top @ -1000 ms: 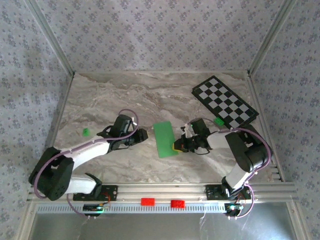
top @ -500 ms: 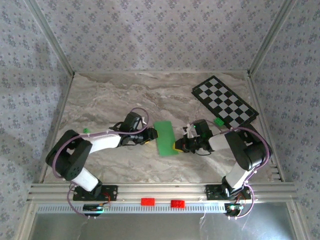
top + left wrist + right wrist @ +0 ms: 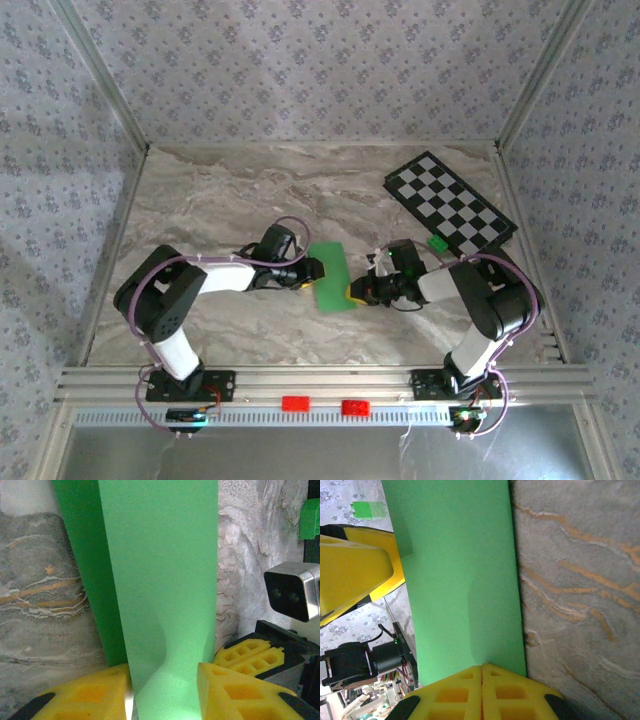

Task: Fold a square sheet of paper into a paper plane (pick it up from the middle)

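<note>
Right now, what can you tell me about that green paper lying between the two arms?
The sheet of paper is thin, plain bright green, and looks folded into a narrow rectangle, a darker layer showing beside the lighter top flap. It lies on the marbled table. The left gripper has its yellow fingers apart at the sheet's left long edge, where the paper buckles slightly. The right gripper, shut, meets the opposite edge; whether it pinches the paper I cannot tell.

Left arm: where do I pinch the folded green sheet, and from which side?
Probably its left long edge, coming low from the left: the thin green sheet lies folded double, the right gripper clamps the opposite edge, and the left gripper faces the free one.
</note>
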Motion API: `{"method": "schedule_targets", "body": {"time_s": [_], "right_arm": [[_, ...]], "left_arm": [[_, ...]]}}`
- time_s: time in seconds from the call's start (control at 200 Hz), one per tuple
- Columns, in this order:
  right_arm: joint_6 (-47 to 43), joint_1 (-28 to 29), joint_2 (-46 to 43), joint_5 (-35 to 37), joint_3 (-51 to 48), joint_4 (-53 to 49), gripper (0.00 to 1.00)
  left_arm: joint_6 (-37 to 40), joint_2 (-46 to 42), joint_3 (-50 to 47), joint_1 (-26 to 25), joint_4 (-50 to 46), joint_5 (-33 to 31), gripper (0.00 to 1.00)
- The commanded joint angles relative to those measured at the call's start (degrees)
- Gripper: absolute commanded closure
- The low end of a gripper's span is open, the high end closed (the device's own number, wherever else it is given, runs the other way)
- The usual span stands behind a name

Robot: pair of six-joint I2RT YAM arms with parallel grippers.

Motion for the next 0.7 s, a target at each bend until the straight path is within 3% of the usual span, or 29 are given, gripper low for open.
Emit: {"method": "schedule_targets", "body": {"time_s": [0.0,0.155,0.255,0.37,0.435,0.52,0.64,0.695], "right_arm": [[0.63,-0.85,1.67,3.70,-1.14,-1.79,0.93],[1.93,-0.78,1.46,2.30,-1.14,0.34,0.89],[3.72,-0.76,-0.41,0.39,-1.08,3.96,0.82],[2.15,-0.50,-8.71,1.21,-0.60,3.76,0.77],[-4.31,0.16,-15.60,7.00,0.75,-5.47,0.68],[-14.50,3.64,-24.49,21.15,1.26,-15.39,0.64],[-27.72,12.17,-35.21,38.55,-3.89,-14.76,0.59],[-33.23,17.34,-39.23,46.23,-7.88,-10.78,0.49]], "left_arm": [[-0.39,0.33,1.23,-0.44,2.02,1.43,0.67],[-0.31,0.64,1.53,-0.49,2.01,1.95,0.81],[-0.56,0.47,1.27,-0.46,2.11,1.69,0.92],[-0.91,0.03,1.23,-0.58,2.01,2.64,1.00],[-0.96,-0.25,1.54,-0.59,1.66,3.78,1.00],[-1.50,-0.93,1.43,-0.67,1.88,5.02,1.00],[-1.51,-1.55,2.95,-0.76,-1.30,5.69,1.00],[-1.70,-1.95,3.46,-0.70,-2.48,5.54,1.00]]}}
